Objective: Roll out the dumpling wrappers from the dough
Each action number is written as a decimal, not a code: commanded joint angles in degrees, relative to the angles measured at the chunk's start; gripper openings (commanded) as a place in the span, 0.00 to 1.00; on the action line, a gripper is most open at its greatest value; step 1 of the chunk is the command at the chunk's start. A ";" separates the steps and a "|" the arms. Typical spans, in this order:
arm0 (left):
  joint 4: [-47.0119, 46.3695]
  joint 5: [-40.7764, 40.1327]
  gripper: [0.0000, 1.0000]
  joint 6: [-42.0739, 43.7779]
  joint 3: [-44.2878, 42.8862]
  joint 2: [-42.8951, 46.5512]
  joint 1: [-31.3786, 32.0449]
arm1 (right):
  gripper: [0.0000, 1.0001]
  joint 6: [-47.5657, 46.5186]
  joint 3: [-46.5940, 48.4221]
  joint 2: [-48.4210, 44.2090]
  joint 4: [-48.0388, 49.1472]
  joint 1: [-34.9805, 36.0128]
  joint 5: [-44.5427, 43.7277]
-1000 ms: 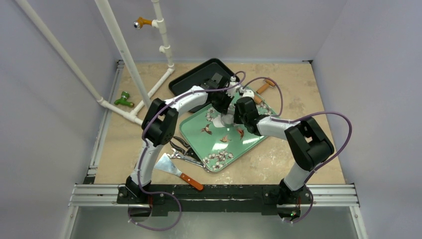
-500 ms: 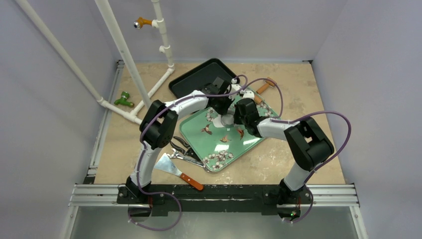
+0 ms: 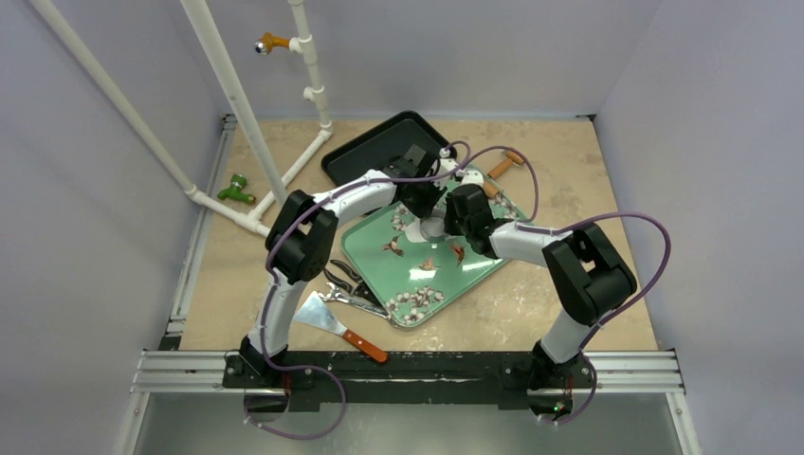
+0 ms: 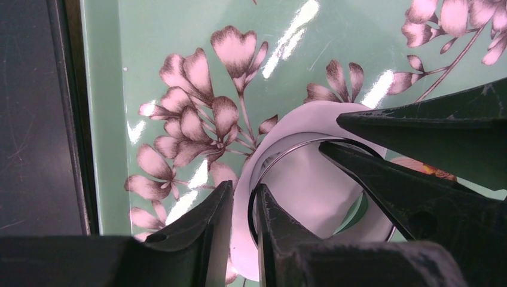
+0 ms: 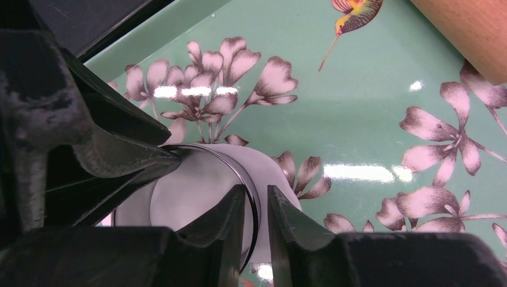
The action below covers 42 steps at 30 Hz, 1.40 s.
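A thin white dough sheet [image 4: 311,185] lies on the green floral tray [image 3: 417,275], with the shiny metal ring cutter [image 4: 287,148] standing on it. My left gripper [image 4: 242,206] is slightly open around the ring's wall, one finger outside and one inside. My right gripper [image 5: 257,209] is slightly open around the opposite wall of the ring [image 5: 236,167]. White dough [image 5: 191,197] fills the inside of the ring and spreads a little past it. In the top view both grippers meet over the dough [image 3: 432,228]; the left gripper [image 3: 426,209] is on its far left side and the right gripper [image 3: 447,220] on its right.
A wooden rolling pin [image 3: 502,169] lies at the tray's far edge and shows in the right wrist view [image 5: 472,30]. A black tray [image 3: 379,142] sits behind the green one. A metal wrench, black-handled shears and a scraper [image 3: 332,322] lie near the tray's left front.
The left wrist has shifted slightly to the right over the ring. The right arm and the ring have hardly moved.
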<state>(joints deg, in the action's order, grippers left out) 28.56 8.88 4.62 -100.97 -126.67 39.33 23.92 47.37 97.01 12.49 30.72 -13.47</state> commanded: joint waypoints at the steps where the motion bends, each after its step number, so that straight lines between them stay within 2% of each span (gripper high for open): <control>1: 2.39 -0.44 0.22 3.66 -3.89 1.07 0.00 | 0.23 -1.88 3.50 -2.54 -0.86 0.21 1.31; 7: 6.56 0.59 0.28 5.90 -9.78 1.13 0.01 | 0.28 -2.06 3.91 -4.57 -0.03 0.22 1.56; 11: 8.27 -0.22 0.32 6.56 -10.52 0.63 -0.11 | 0.32 -2.02 4.42 -4.26 -0.78 0.17 1.07; 15: 7.36 1.45 0.40 3.98 -5.10 3.93 -0.61 | 0.27 -2.46 3.43 -5.20 -0.99 0.19 0.96; 18: 3.14 3.79 0.41 0.68 1.16 6.31 -0.70 | 0.27 -2.54 2.49 -4.80 -0.72 0.22 0.80; 28: 4.22 3.26 0.28 -0.24 0.67 4.50 -0.84 | 0.25 -2.99 0.78 -2.74 0.23 0.17 1.19; 32: 3.67 3.08 0.23 -0.11 1.26 4.75 -0.84 | 0.18 -2.70 0.27 -2.29 0.83 0.20 1.17; 37: 3.80 2.80 0.20 0.00 1.49 4.23 -0.79 | 0.18 -3.13 -0.60 -1.53 1.34 0.20 0.78; 39: 3.45 2.64 0.16 -0.02 2.05 4.28 -0.82 | 0.14 -3.46 -1.08 -1.56 1.83 0.20 0.61; 42: 3.24 2.55 0.05 0.02 2.05 3.88 -0.83 | 0.03 -4.18 -1.40 -1.15 2.39 0.19 -0.15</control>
<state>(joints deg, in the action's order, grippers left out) 32.80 11.40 4.62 -99.59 -124.16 38.65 21.28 46.94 94.87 12.95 30.70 -12.64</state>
